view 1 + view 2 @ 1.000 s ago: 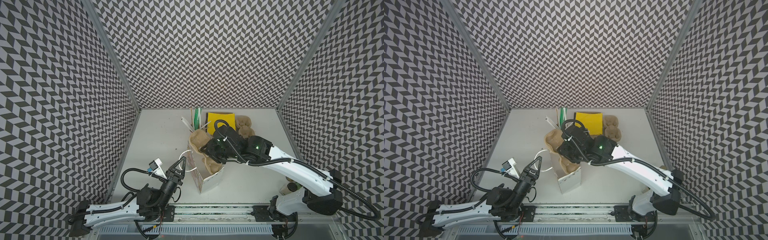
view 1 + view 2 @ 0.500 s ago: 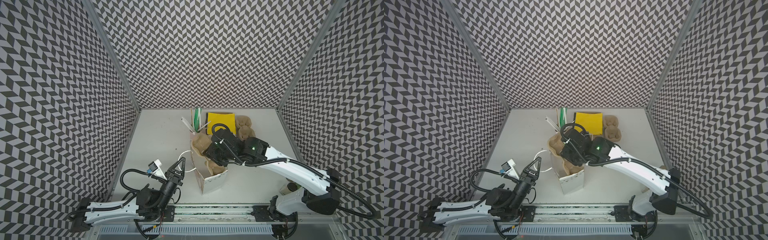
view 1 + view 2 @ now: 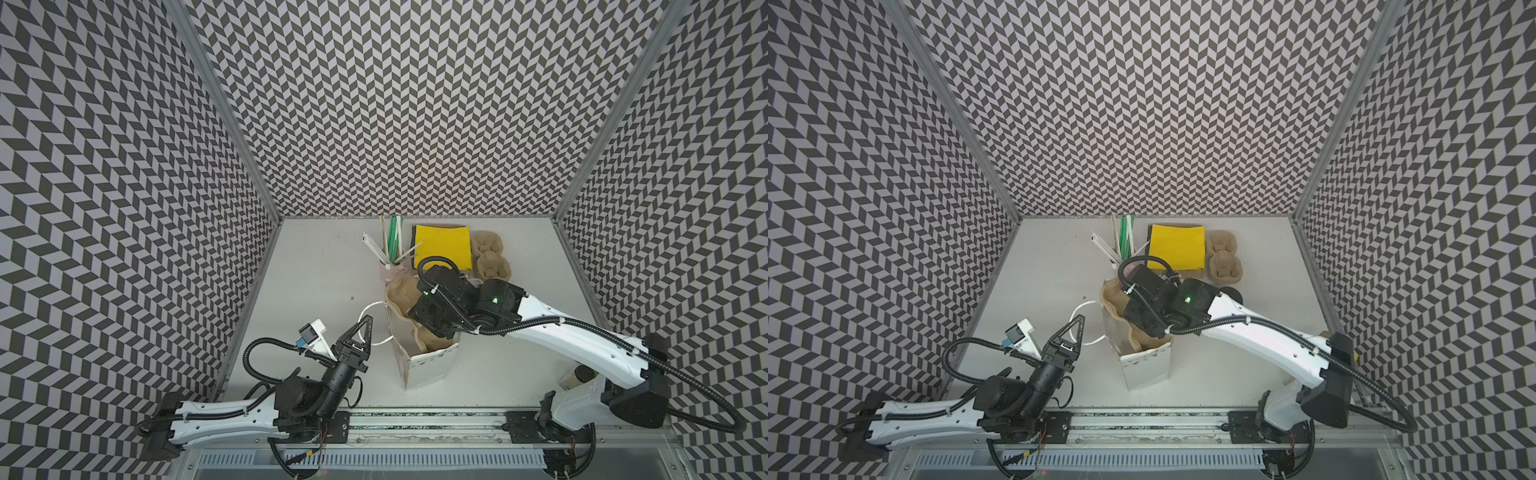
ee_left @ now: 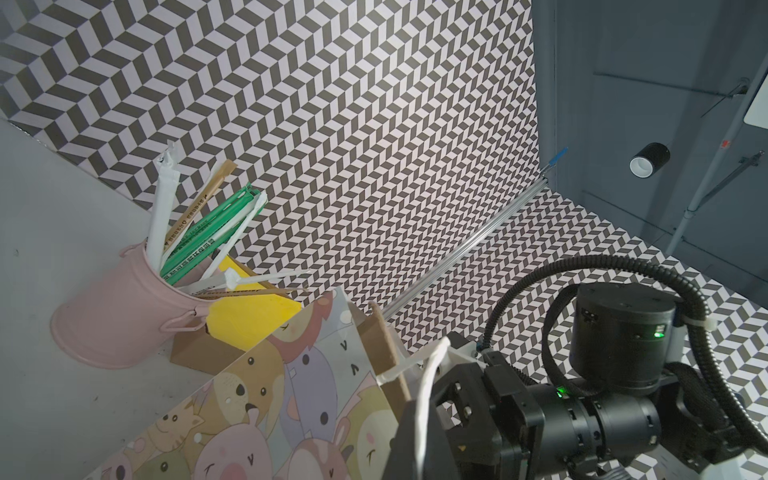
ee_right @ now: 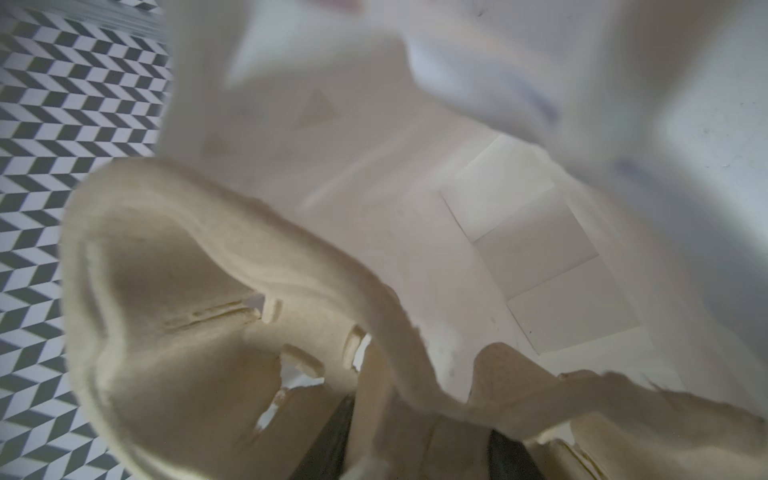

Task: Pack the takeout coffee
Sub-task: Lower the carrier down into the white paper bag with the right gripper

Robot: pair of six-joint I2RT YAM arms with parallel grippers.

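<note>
Both grips matter: left gripper pinches the bag handle at nine o'clock, so right gripper, clamping the pulp carrier, should lower straight.

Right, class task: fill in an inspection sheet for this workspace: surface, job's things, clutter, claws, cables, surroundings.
Surface: grey table, a few dark specks.
Job's things: paper bag upright and open; pulp carrier partly in its mouth; coffee cup not clearly seen.
Clutter: pink straw cup, yellow sheet, spare carriers at the back.
Claws: left claw shut on the bag handle; right claw gripping the pulp carrier.
Cables: black hoses along both arms, no snag seen.
Surroundings: chevron walls on three sides.
</note>
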